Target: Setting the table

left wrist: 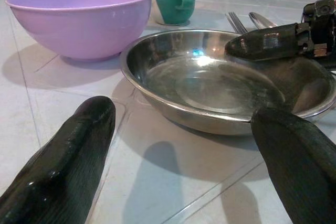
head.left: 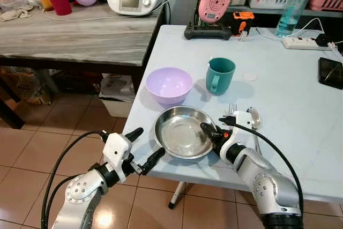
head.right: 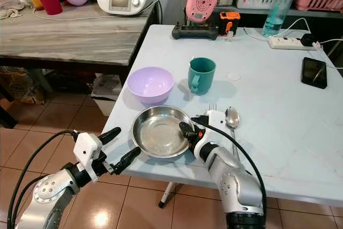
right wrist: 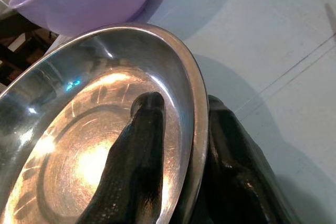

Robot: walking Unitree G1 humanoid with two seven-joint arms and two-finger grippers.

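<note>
- The right claw point(head.left: 216, 128) is pinching the rim of the steel plate point(head.left: 182, 132), one finger inside the dish and the other under the outer edge, as the right wrist view shows plainly.
- The left claw point(head.left: 143, 149) is spread wide and holds nothing; it hovers off the near edge of the desk point(head.left: 289, 95), with the plate just ahead of its fingertips.
- Judging by the layout, the setting looks well along: the plate sits near the desk's front edge, though it seems to be still under adjustment while the right claw grips it.
- Beyond the right claw stands the teal mug point(head.left: 220, 75); beyond the plate sits the lilac bowl point(head.left: 169, 85), close to the plate's far rim.
- Just beside the right claw, on its outer side, lie a fork point(head.left: 232, 109) and a spoon point(head.left: 253, 117).
- Count on this desk: one plate, one bowl, one mug, one fork, one spoon.
- What may remain: releasing the plate and perhaps squaring the cutlery.
</note>
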